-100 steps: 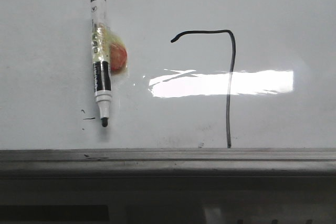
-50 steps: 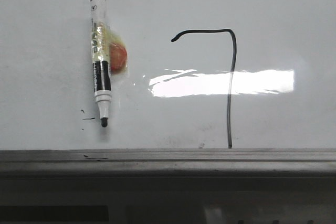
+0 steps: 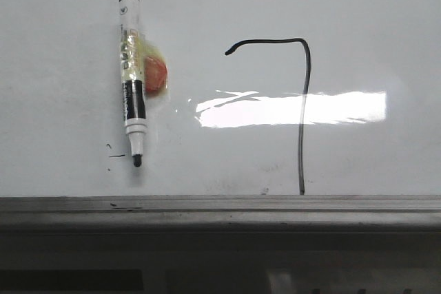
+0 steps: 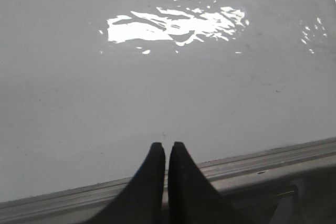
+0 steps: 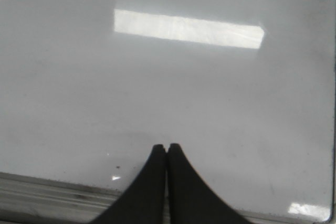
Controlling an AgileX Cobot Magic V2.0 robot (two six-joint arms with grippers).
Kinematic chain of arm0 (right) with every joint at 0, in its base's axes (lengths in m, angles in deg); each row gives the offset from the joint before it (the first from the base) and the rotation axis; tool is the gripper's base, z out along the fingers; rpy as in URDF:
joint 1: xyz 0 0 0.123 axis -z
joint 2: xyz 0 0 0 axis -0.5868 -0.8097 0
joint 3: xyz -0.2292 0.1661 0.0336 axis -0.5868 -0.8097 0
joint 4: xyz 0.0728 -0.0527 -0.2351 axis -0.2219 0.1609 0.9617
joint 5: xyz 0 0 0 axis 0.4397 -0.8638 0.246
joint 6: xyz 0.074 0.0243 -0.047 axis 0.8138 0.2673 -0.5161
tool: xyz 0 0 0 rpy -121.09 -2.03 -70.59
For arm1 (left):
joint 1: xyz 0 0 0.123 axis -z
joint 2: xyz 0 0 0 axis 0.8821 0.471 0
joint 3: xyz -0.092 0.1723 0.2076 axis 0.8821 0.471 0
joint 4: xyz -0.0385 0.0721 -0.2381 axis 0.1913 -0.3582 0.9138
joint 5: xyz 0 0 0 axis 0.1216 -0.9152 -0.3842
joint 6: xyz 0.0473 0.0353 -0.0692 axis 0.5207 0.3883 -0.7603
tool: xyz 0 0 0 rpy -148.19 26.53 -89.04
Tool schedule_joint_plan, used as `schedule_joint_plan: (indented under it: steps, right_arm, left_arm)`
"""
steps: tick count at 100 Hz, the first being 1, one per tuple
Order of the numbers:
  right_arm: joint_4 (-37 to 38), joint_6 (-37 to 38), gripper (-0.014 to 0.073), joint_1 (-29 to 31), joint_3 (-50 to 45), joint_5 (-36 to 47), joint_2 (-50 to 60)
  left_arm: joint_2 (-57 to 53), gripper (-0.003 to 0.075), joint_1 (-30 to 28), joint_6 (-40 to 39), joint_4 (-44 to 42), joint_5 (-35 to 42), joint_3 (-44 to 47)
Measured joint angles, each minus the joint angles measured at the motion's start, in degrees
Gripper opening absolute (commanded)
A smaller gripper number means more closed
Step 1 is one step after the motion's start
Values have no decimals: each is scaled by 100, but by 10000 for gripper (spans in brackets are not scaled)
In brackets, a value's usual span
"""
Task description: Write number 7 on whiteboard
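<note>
The whiteboard [image 3: 358,5] fills the front view, with a grey metal ledge [image 3: 220,206] along its lower edge. The number 7 [image 3: 302,115] is drawn on it in thin black line: a top stroke hooked at its left end, a rounded corner, a long stem down to the ledge. A black-and-white marker [image 3: 131,77] lies on the board left of the 7, tip toward the ledge, with an orange blob [image 3: 155,76] beside it. My left gripper [image 4: 167,145] is shut and empty over bare board. My right gripper [image 5: 167,146] is shut and empty over bare board. Neither arm shows in the front view.
Bright rectangular glare [image 3: 289,109] crosses the 7's stem. Tiny black stray dashes [image 3: 114,153] sit left of the marker tip. The board's ledge shows in the left wrist view [image 4: 273,156] and the right wrist view [image 5: 52,192].
</note>
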Motion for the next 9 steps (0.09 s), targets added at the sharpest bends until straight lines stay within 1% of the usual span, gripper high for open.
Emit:
schedule_joint_plan:
  steps: [9]
  right_arm:
    - [0, 0, -35, 0, 0, 0, 0]
  left_arm:
    - [0, -20, 0, 0, 0, -11, 0]
